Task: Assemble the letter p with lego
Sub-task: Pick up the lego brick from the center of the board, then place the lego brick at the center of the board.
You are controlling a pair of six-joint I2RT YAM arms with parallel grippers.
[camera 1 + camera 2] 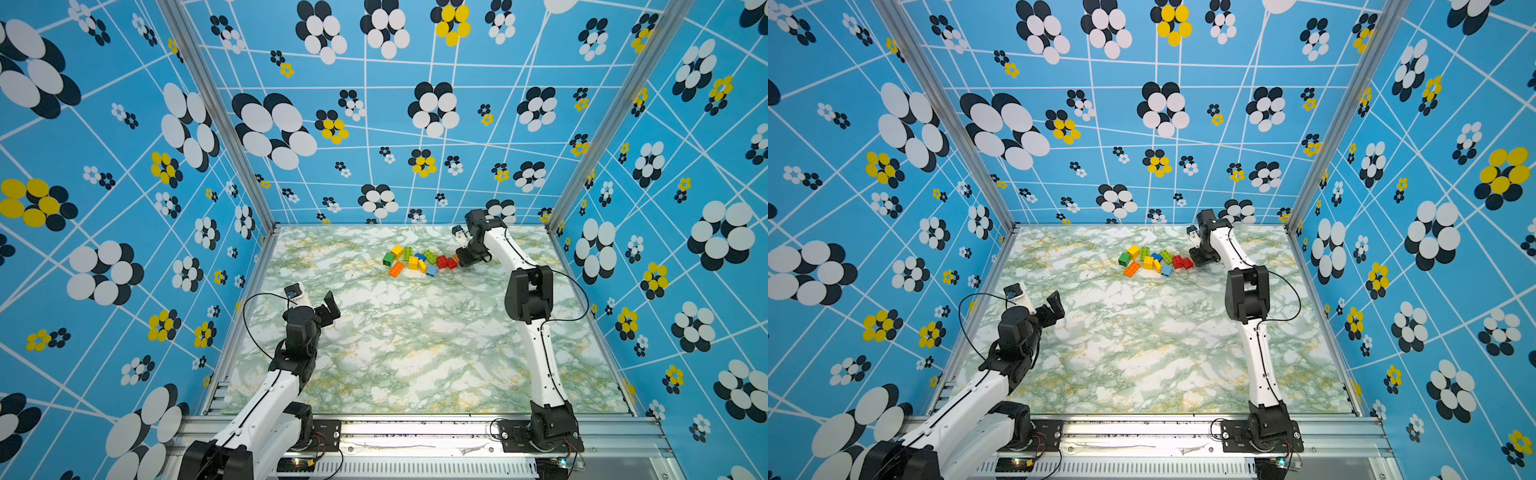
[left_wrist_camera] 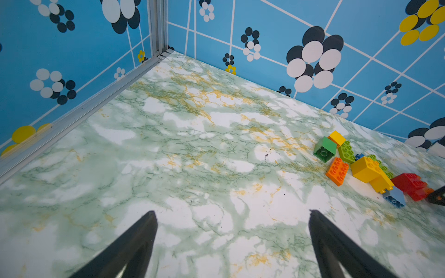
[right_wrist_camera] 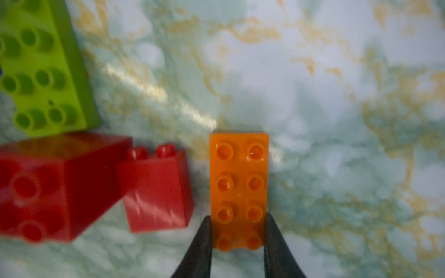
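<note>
A loose pile of lego bricks [image 1: 419,259] is lying near the far edge of a marbled green and white tabletop [image 1: 415,353], near the middle from left to right. The right gripper [image 3: 238,226] is reaching down at the pile's right end, its two dark fingers [image 3: 202,243] pinching the long sides of an oblong orange brick [image 3: 238,187] lying studs up beside two red bricks [image 3: 154,190]. The left gripper [image 2: 232,216] is hovering near the left edge, jaws spread wide and empty.
</note>
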